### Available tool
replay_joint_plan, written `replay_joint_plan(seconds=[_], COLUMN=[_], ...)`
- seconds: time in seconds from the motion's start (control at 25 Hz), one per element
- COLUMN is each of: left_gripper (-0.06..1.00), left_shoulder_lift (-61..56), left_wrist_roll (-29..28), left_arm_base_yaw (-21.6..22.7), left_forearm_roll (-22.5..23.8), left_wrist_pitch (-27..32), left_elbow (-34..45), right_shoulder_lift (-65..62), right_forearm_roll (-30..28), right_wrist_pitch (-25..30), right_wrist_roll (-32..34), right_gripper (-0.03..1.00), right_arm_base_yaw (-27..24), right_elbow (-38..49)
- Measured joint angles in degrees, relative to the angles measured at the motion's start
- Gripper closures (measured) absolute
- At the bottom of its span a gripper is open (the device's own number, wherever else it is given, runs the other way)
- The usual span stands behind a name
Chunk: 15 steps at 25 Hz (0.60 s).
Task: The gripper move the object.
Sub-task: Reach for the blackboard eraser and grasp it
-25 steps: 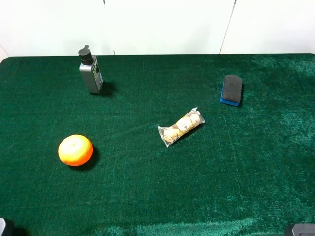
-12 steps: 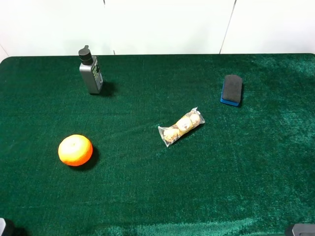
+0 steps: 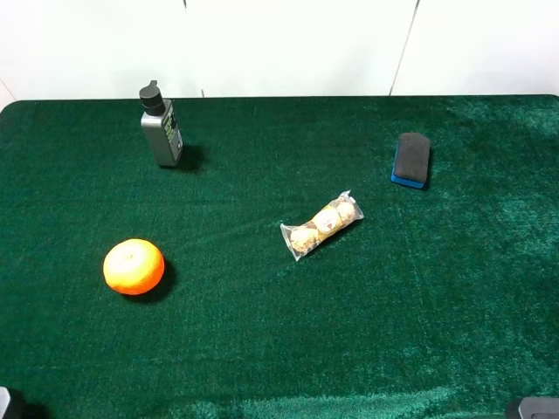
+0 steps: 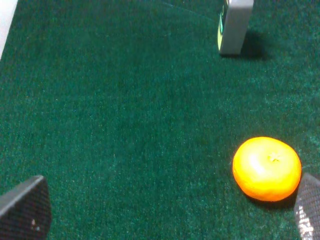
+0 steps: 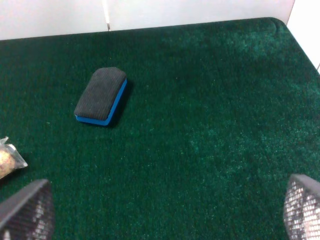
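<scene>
Nothing is being shown as moved since the earlier frames: the eraser (image 3: 411, 160), the bottle (image 3: 162, 129), the orange (image 3: 134, 266) and the packet of buns (image 3: 322, 224) are all lying exactly where they were on the green surface (image 3: 262, 349).

The eraser is lying flat, grey felt side up over its blue base, on the far right part of the surface, well apart from the packet of buns nearer the middle. In the right wrist view the eraser (image 5: 100, 96) is being seen well ahead of the right jaws, outside the gap between them and touched by neither tip. The right jaws are being held wide open, with only the two mesh-patterned tips showing at opposite edges of that view, and nothing is being gripped. An end of the packet of buns (image 5: 7, 160) is showing just beyond one tip.

The left jaws are likewise being held wide open and empty. The orange (image 4: 267, 168) is lying just beside one of their tips, and the bottle (image 4: 234, 25) is standing upright farther off.
</scene>
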Motion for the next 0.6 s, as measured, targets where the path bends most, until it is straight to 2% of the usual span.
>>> replay_joint_plan(seconds=[0.24,0.6], left_gripper=[-0.05,-0.05], left_shoulder_lift=[0.0,0.0], left_wrist_roll=[0.0,0.0], left_arm_base_yaw=[0.0,0.0], left_forearm_roll=[0.0,0.0], left_wrist_pitch=[0.0,0.0], left_elbow=[0.0,0.0], right_shoulder_lift=[2.4,19.1], right_forearm_roll=[0.0,1.6], right_wrist_pitch=[-1.8,-3.9], right_wrist_roll=[0.0,0.0], right_gripper=[0.28,0.28], right_arm_base_yaw=[0.0,0.0], right_elbow=[-1.9,-6.9])
